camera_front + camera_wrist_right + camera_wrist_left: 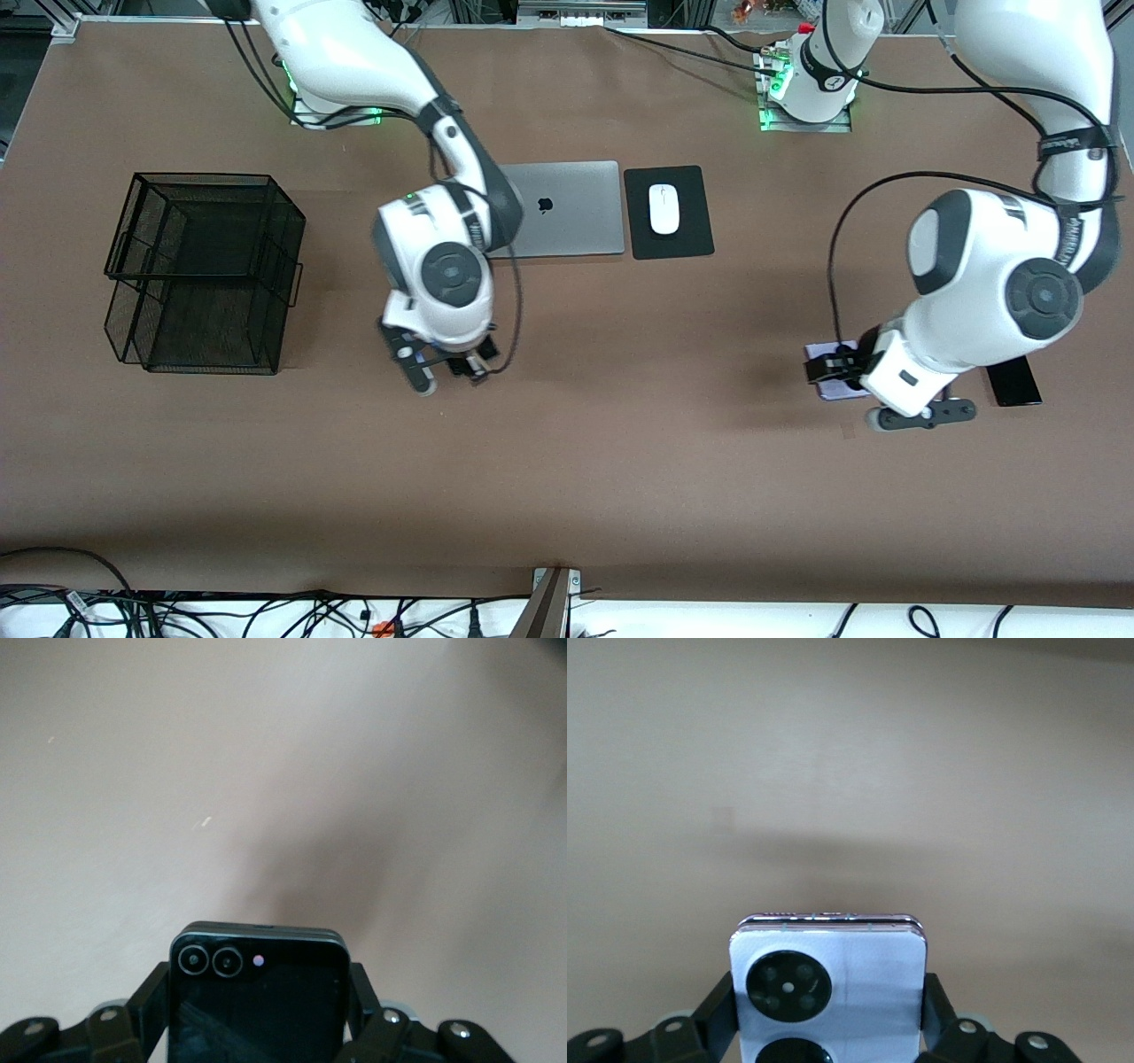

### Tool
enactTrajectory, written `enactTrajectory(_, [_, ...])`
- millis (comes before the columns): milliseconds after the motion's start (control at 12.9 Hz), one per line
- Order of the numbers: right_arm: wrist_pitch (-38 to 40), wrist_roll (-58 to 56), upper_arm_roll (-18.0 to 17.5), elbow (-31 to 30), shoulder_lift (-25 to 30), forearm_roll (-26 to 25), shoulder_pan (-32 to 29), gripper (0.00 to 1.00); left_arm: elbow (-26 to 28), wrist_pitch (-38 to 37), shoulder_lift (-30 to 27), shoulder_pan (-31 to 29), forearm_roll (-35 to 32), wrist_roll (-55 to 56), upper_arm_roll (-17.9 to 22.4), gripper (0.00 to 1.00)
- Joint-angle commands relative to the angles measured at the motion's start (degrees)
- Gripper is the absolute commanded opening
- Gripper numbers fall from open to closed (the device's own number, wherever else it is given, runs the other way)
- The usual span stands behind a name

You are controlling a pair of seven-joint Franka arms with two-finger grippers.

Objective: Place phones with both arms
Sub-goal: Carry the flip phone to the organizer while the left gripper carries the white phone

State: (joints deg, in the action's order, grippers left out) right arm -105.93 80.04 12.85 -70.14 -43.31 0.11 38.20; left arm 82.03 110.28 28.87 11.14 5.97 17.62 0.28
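Currently right gripper (pixel 447 368) clamps the black flip phone (pixel 257 997) over bare table (pixel 620 461); left gripper (pixel 842 372) pinches the lavender phone (pixel 828 992) beside the black slab (pixel 1014 381) (edge-only grips, could slip in transit).

lavender phone (pixel 828 983): gripped | black flip phone (pixel 259 992): gripped | black slab (pixel 1014 381): flat on table

Past my right claw, the only sign I can read is the apple logo on the grey laptop (pixel 556 209).
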Motion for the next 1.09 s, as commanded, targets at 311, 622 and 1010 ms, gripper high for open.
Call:
enactTrajectory(311, [8.3,-41.9,0.1,-3.5,8.5,1.0,-13.9,0.49,-14.7,5.6,12.6,17.4,1.3,18.5,0.8,0.21])
enactTrajectory(622, [12.3,-65.7,3.4,-7.4,13.1,1.0,-22.1,0.49,-14.8,16.8,17.6,25.8,1.0,25.4,1.0,0.20])
enactTrajectory(1010, [8.0,-82.6,11.5,-29.7,27.2,0.7,-23.3,0.49,-16.8,20.0,24.5,32.1,0.9,28.2,1.4,0.20])
